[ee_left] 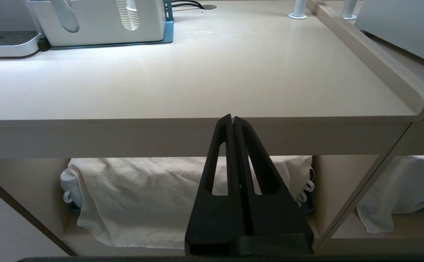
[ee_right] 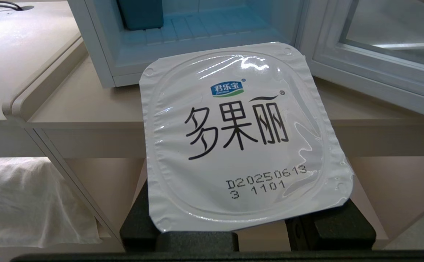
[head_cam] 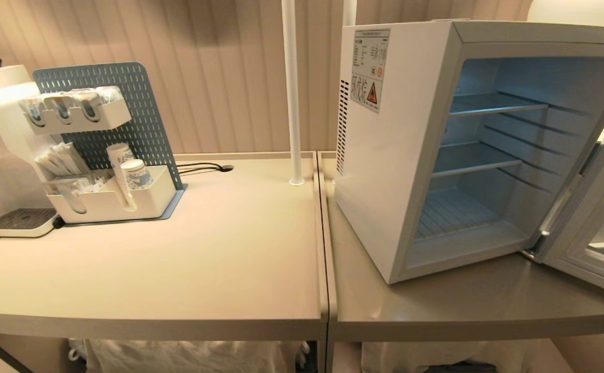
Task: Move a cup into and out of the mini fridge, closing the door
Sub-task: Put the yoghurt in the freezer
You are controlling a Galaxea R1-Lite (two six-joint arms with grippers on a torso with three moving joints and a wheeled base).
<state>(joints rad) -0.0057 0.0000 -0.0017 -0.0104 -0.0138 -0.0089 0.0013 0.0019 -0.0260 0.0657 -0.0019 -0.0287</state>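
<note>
Right now the right gripper [ee_right: 248, 233] sits half-closed on the cup [ee_right: 241, 134] just in front of the mini fridge [head_cam: 395, 171], door [head_cam: 592, 228] swung open right, left gripper [ee_left: 232, 122] pinched empty, so next it should carry the cup onto a shelf.

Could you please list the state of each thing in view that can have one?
mini fridge: open, shelves bare.
door: swung wide open.
cup: foil lid sealed, held in the right tool in front of the fridge, below table height.
right tool: shut on the cup.
left tool: shut, holding nothing, in front of the table edge.
</note>
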